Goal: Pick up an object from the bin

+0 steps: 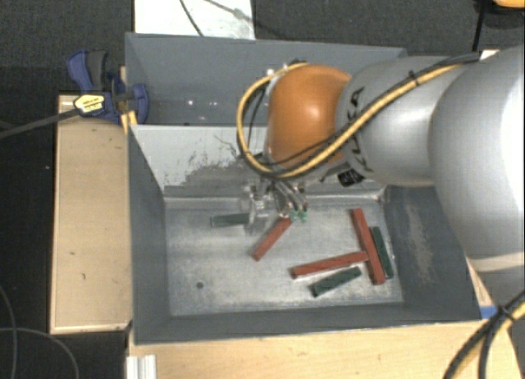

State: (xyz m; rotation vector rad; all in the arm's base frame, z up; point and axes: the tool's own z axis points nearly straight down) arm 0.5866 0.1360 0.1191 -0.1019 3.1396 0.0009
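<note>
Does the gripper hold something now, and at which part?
It cannot be told. The gripper is low over the upper end of a slim red-brown stick, but no clamping is visible.

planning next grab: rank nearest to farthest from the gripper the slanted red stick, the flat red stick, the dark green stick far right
1. slanted red stick, right by the gripper
2. flat red stick, centre front
3. dark green stick, far right
</note>
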